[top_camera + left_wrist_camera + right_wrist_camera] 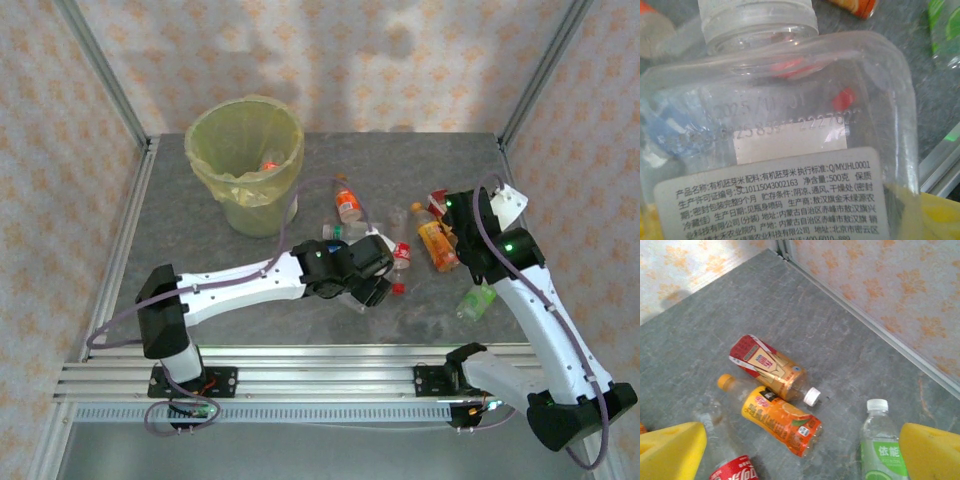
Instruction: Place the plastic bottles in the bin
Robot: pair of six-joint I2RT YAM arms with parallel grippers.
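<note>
Since your left gripper (372, 283) clasps the clear square bottle (790, 100) at the middle of the table (200, 250), lift it straight up before swinging to the bin (250, 205) at far left; your right gripper (801, 452) hangs open.

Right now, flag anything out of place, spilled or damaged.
No spill shows. Orange bottle, red bottle and green bottle lie on their sides on the table, capped, away from the bin. Nothing else stands out.
</note>
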